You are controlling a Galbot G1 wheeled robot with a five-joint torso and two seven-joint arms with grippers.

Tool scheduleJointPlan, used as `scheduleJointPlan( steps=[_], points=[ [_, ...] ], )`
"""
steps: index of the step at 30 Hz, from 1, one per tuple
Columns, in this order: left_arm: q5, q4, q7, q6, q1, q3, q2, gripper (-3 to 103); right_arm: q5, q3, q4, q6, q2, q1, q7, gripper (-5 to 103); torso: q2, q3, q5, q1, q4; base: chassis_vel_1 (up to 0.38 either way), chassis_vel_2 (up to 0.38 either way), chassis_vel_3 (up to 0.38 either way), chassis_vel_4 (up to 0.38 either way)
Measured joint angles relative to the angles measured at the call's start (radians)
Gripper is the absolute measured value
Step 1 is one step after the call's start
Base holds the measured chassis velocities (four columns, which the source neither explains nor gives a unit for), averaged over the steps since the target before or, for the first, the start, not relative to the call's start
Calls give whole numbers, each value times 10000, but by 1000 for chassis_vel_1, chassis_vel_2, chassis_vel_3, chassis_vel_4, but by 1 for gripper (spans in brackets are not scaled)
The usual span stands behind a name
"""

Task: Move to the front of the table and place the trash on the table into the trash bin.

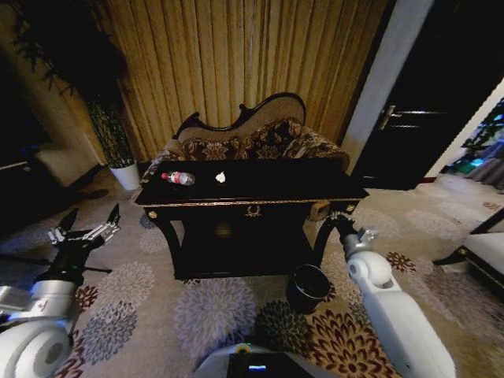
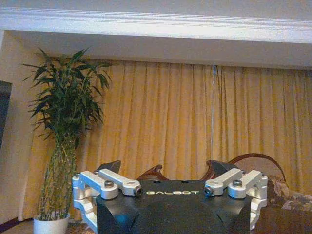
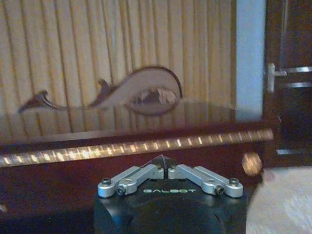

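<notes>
The table [image 1: 260,183] covers the sofa's [image 1: 260,138] seat, only the back pokes out above. Wad [image 1: 220,177] near the top's back edge is too tiny to make out. Bin [image 1: 309,287] sits just left of the right arm. Right wrist view is blurry, table front cut off at the left side.

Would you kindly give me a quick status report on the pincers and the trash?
Left pincer open, raised left of table. Right pincer shut, low by table's right front corner. Bottle and paper wad on tabletop. Trash bin on floor, nothing blocking.
</notes>
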Motion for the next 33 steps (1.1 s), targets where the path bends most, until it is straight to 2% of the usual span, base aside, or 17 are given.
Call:
scheduleJointPlan(
  steps=[4,11,23,33],
  points=[
    [2,35,0,-2,-4,33,-27,100,-5,1,-533,134,163,-48,-68,0,1,0,-1,0,0,0,0,0,0],
    [3,50,3,-14,-5,44,-56,100,-571,2,-2940,792,609,236,-410,0,1,0,2,1,0,0,0,0,0],
    [-38,-14,3,-46,51,-69,-59,100,-1148,-27,-5918,1566,1018,925,-428,0,1,0,-1,0,2,0,0,0,0],
    [-38,-98,9,-52,76,-56,-85,100,-1248,-58,-6528,1893,1047,913,-388,0,1,0,-1,0,1,0,0,0,0]
  ],
)
